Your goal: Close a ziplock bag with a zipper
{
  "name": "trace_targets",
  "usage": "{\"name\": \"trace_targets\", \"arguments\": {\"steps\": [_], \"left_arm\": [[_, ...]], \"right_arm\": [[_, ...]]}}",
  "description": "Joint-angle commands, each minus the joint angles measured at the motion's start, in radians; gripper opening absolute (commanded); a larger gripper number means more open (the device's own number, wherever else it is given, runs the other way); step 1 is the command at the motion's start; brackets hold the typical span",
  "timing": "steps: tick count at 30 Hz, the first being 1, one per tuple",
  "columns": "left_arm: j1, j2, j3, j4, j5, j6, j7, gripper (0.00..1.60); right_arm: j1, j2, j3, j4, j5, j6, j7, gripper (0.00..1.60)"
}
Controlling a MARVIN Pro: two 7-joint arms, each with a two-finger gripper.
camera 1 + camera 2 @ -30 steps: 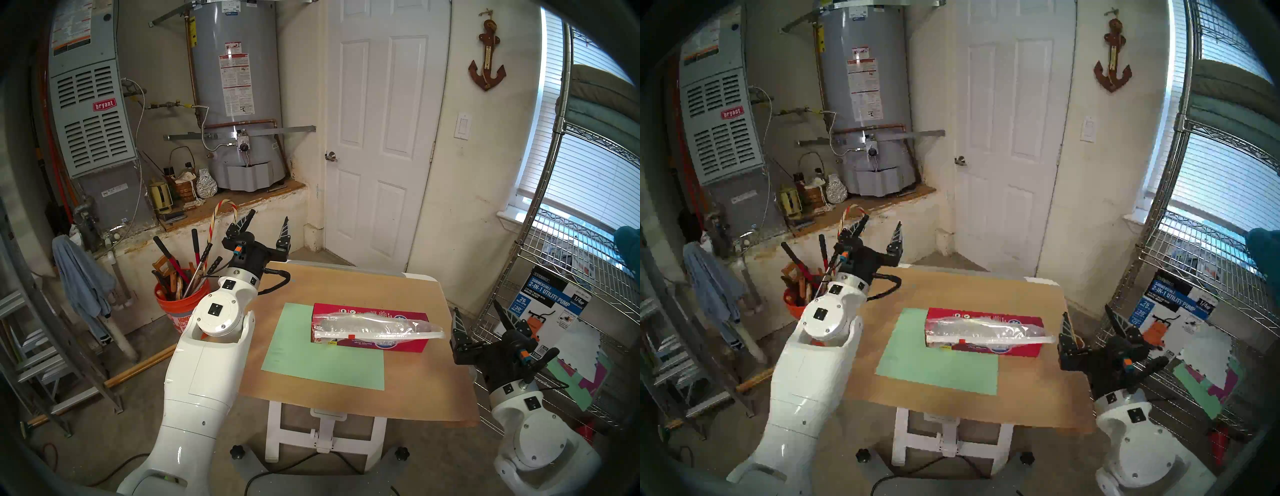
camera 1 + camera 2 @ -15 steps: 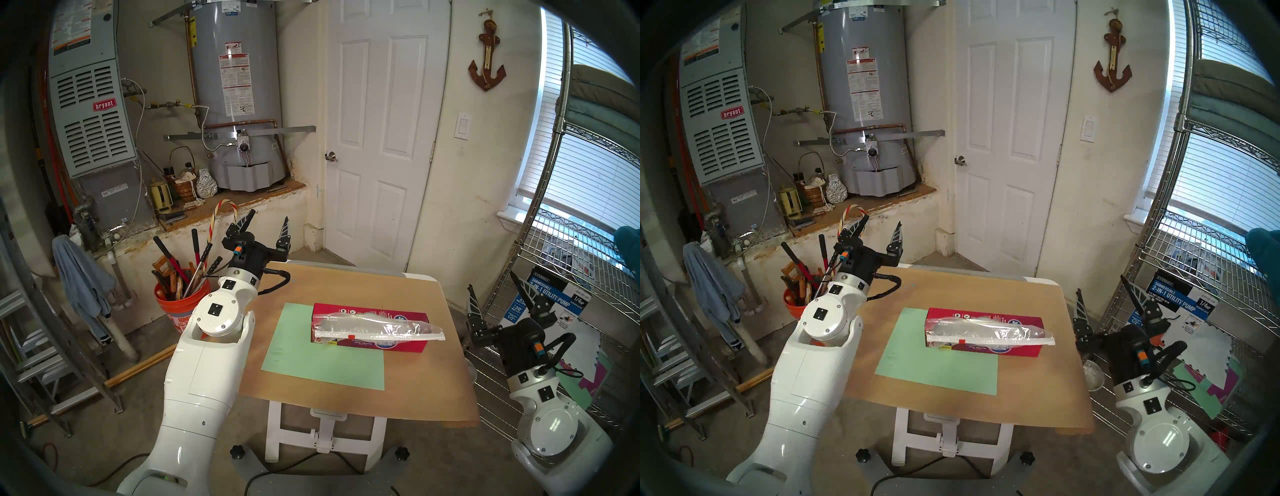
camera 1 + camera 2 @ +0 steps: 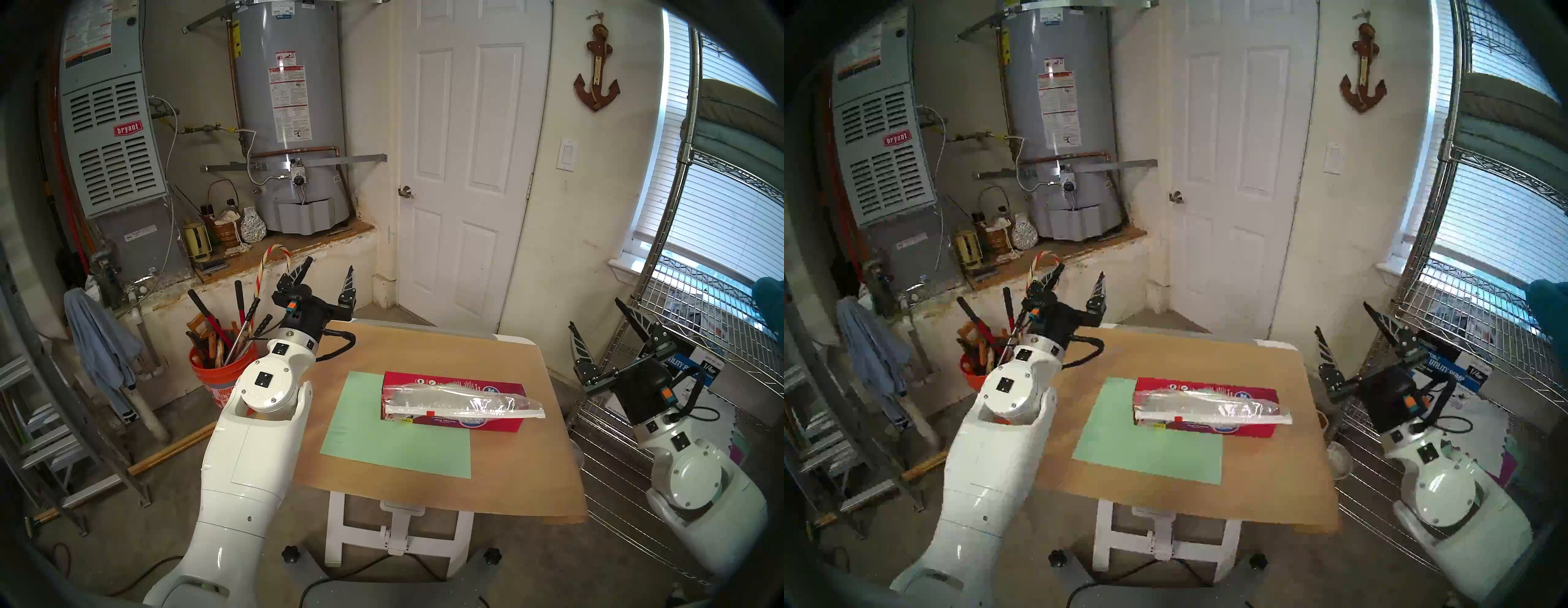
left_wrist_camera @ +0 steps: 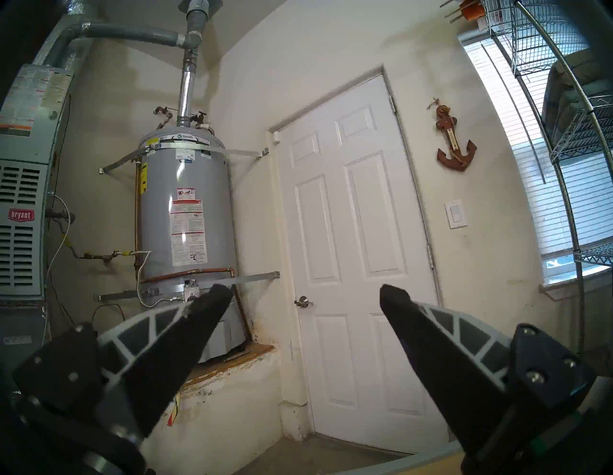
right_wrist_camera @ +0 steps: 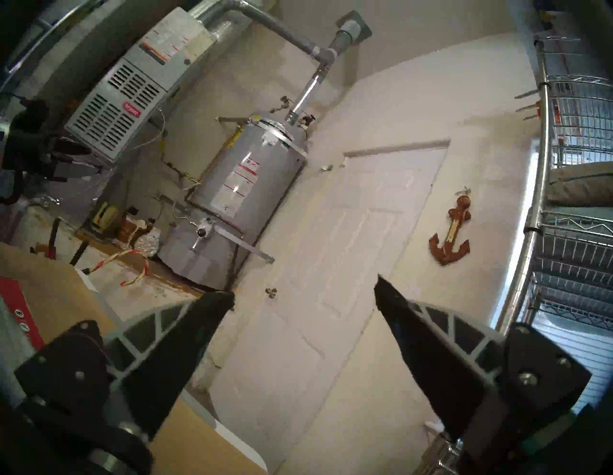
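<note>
The ziplock bag (image 3: 462, 400) (image 3: 1212, 406), clear and crinkly, lies lengthwise on top of a long red box (image 3: 492, 424). Its zipper (image 3: 475, 412) (image 3: 1229, 419) is the white strip along the near edge, and a small red slider (image 3: 430, 413) sits toward the strip's left end. My left gripper (image 3: 330, 264) (image 4: 305, 292) is open and empty, raised beyond the table's far left corner. My right gripper (image 3: 595, 313) (image 5: 300, 288) is open and empty too, held up off the table's right side. Neither gripper touches the bag.
The red box rests partly on a green sheet (image 3: 382, 441) on the tan table (image 3: 509, 467). A wire shelf (image 3: 700, 339) stands close behind my right arm. An orange bucket of tools (image 3: 212, 375) is beside my left arm.
My right arm has swung up and away to the right from the table's right edge, its gripper staying open. The left arm, bag and box have not moved.
</note>
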Motion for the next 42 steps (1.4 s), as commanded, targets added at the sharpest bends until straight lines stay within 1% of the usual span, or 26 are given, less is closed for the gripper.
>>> {"name": "trace_targets", "arguments": {"steps": [1,4,5,6,7,8,9,11,13,14,17,20,21,23,24,26,27,29,30,31,32,33,34,39,40,42], "left_arm": [[-0.013,0.002,-0.001,-0.024,0.002,-0.004,0.0,1.6],[-0.013,0.002,-0.001,-0.024,0.001,-0.005,0.0,1.6],[-0.013,0.002,-0.001,-0.023,0.001,-0.005,0.0,1.6],[-0.013,0.002,-0.001,-0.023,0.001,-0.005,0.0,1.6],[-0.013,0.002,-0.001,-0.023,0.001,-0.005,0.0,1.6],[-0.013,0.002,-0.001,-0.023,0.001,-0.005,0.0,1.6],[-0.013,0.002,-0.001,-0.023,0.001,-0.005,0.0,1.6],[-0.013,0.002,-0.001,-0.023,0.001,-0.005,0.0,1.6],[-0.013,0.002,-0.001,-0.024,0.001,-0.004,0.0,1.6],[-0.013,0.002,-0.001,-0.024,0.001,-0.004,0.0,1.6],[-0.013,0.002,-0.001,-0.023,0.001,-0.005,0.0,1.6],[-0.013,0.002,-0.001,-0.023,0.001,-0.005,0.0,1.6],[-0.013,0.002,-0.001,-0.023,0.001,-0.005,0.0,1.6],[-0.013,0.002,-0.001,-0.023,0.001,-0.005,0.0,1.6],[-0.013,0.002,-0.001,-0.023,0.001,-0.005,0.0,1.6],[-0.013,0.002,-0.001,-0.023,0.001,-0.005,0.0,1.6],[-0.013,0.002,-0.001,-0.024,0.001,-0.004,0.0,1.6],[-0.013,0.002,-0.001,-0.024,0.002,-0.004,0.0,1.6],[-0.013,0.002,-0.001,-0.024,0.002,-0.004,0.0,1.6],[-0.013,0.002,-0.001,-0.025,0.002,-0.004,0.0,1.6],[-0.012,0.002,-0.001,-0.025,0.002,-0.004,0.0,1.6],[-0.012,0.002,-0.001,-0.025,0.002,-0.004,0.0,1.6],[-0.012,0.002,-0.001,-0.025,0.002,-0.003,0.0,1.6],[-0.012,0.002,-0.001,-0.026,0.002,-0.003,0.0,1.6],[-0.012,0.002,-0.001,-0.026,0.002,-0.003,0.0,1.6],[-0.012,0.002,-0.001,-0.026,0.002,-0.003,0.0,1.6]], "right_arm": [[0.02,0.055,-0.008,-0.003,0.052,-0.107,0.109,1.6],[-0.018,0.028,-0.038,-0.037,0.059,-0.163,0.135,1.6],[-0.033,0.017,-0.043,-0.051,0.056,-0.168,0.138,1.6],[-0.056,0.014,-0.052,-0.058,0.058,-0.202,0.152,1.6],[-0.073,0.006,-0.054,-0.074,0.048,-0.194,0.159,1.6],[-0.092,-0.003,-0.061,-0.079,0.04,-0.226,0.16,1.6],[-0.108,-0.011,-0.062,-0.089,0.034,-0.232,0.165,1.6],[-0.141,-0.021,-0.057,-0.11,0.034,-0.27,0.168,1.6],[-0.16,-0.023,-0.051,-0.14,0.049,-0.269,0.186,1.6],[-0.18,-0.021,-0.041,-0.159,0.045,-0.274,0.194,1.6],[-0.214,-0.023,-0.047,-0.199,0.04,-0.279,0.218,1.6],[-0.262,-0.046,-0.058,-0.244,0.003,-0.271,0.244,1.6],[-0.264,-0.06,-0.076,-0.25,-0.011,-0.267,0.249,1.6],[-0.279,-0.066,-0.081,-0.258,-0.021,-0.265,0.252,1.6],[-0.306,-0.08,-0.087,-0.271,-0.08,-0.27,0.262,1.6],[-0.317,-0.084,-0.096,-0.276,-0.097,-0.266,0.265,1.6],[-0.337,-0.097,-0.099,-0.284,-0.17,-0.275,0.271,1.6],[-0.343,-0.109,-0.109,-0.287,-0.184,-0.264,0.267,1.6],[-0.341,-0.123,-0.12,-0.288,-0.212,-0.263,0.265,1.6],[-0.331,-0.142,-0.14,-0.285,-0.269,-0.259,0.264,1.6],[-0.322,-0.159,-0.154,-0.283,-0.297,-0.252,0.257,1.6],[-0.322,-0.159,-0.154,-0.283,-0.297,-0.252,0.257,1.6],[-0.303,-0.171,-0.168,-0.277,-0.332,-0.249,0.256,1.6],[-0.227,-0.209,-0.25,-0.241,-0.405,-0.22,0.249,1.6],[-0.205,-0.212,-0.262,-0.226,-0.437,-0.228,0.253,1.6],[-0.182,-0.221,-0.286,-0.21,-0.453,-0.22,0.251,1.6]]}}
